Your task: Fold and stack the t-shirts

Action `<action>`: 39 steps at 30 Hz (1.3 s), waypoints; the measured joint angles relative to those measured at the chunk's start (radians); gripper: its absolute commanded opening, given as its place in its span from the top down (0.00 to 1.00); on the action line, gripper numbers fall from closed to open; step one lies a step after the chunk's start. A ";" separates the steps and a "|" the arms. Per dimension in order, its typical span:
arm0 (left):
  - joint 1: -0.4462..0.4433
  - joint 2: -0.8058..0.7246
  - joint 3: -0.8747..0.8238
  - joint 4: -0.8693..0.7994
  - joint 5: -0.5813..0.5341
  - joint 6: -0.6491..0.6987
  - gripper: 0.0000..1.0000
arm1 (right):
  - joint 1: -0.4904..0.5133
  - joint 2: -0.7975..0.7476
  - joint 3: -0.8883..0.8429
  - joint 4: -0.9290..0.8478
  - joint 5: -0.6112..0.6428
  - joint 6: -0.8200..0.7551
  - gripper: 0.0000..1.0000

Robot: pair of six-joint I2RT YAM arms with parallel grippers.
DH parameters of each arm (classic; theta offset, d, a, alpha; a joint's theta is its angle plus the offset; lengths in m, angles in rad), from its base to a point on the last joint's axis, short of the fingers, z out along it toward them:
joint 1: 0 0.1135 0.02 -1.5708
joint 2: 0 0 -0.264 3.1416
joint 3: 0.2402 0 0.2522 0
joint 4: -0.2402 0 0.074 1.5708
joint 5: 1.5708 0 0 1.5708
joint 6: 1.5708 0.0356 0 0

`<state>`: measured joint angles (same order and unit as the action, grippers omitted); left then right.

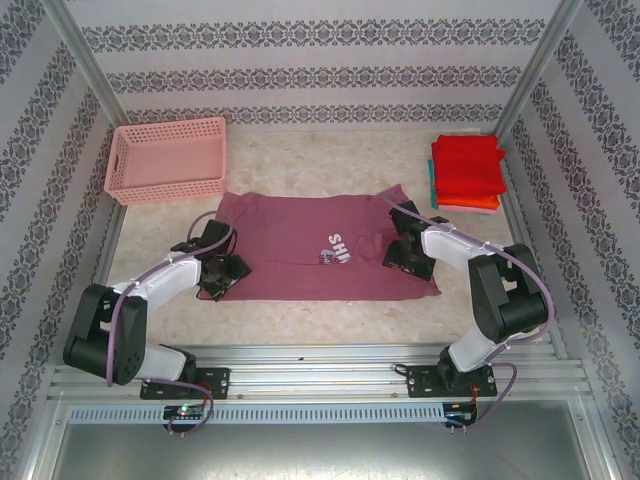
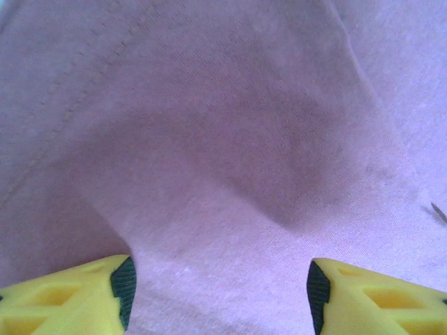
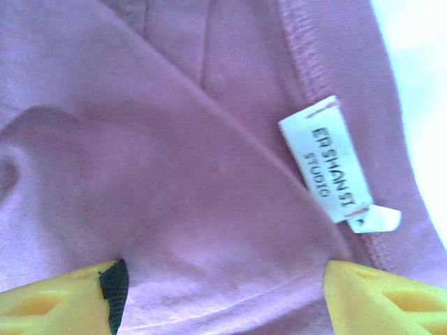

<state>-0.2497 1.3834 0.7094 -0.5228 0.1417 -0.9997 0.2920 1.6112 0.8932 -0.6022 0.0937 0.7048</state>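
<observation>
pink lattice basket (image 1: 165, 158) at far left, pale speckled table (image 1: 300, 165), patterned walls (image 1: 300, 60)

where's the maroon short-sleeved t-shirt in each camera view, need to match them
top external: maroon short-sleeved cloth t-shirt spread flat mid-table.
left wrist: its cloth beyond the yellow left fingers, seam upper left.
right wrist: its cloth and white neck label beyond the yellow right fingers.
shared landmark: the fingers; from above, one pair sits at each end of the shirt.

Pretty sure this is a robotics lab test cell: silver aluminium frame posts (image 1: 85, 60) and damask-patterned wallpaper panels (image 1: 320, 70) are boxing in a pale speckled tabletop (image 1: 320, 160), with two black-and-white robot arms (image 1: 160, 280) sitting bolted to the ribbed metal front rail (image 1: 320, 375).
</observation>
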 measured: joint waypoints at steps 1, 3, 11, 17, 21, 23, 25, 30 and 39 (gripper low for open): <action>0.000 0.000 0.019 -0.016 -0.008 0.000 0.29 | 0.000 -0.009 0.000 -0.006 0.005 0.000 0.26; 0.000 0.000 0.074 -0.043 -0.027 0.002 0.26 | 0.000 -0.034 0.000 -0.021 0.013 0.000 0.26; 0.005 0.106 0.290 -0.053 -0.083 0.035 0.22 | 0.014 -0.082 0.036 -0.026 0.013 -0.020 0.29; 0.037 0.153 0.303 -0.046 -0.096 0.066 0.18 | 0.127 0.044 0.242 0.039 0.006 -0.025 0.30; 0.056 0.154 0.303 -0.045 -0.111 0.088 0.13 | 0.185 0.195 0.354 0.098 -0.027 -0.018 0.30; 0.063 0.154 0.303 -0.045 -0.117 0.097 0.09 | 0.190 0.253 0.378 0.110 -0.042 -0.011 0.30; 0.068 0.153 0.303 -0.045 -0.121 0.104 0.06 | 0.187 0.288 0.381 0.110 -0.051 -0.003 0.30; 0.079 0.138 0.298 -0.039 -0.127 0.127 0.00 | 0.128 0.303 0.361 0.098 -0.051 0.008 0.30; 0.082 0.172 0.315 -0.014 -0.119 0.129 0.00 | 0.050 0.261 0.282 0.079 -0.027 0.027 0.30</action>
<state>-0.1680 1.5551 1.0245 -0.5365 0.0227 -0.8703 0.3420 1.8725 1.1748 -0.5228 0.0662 0.7322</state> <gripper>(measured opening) 0.998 0.701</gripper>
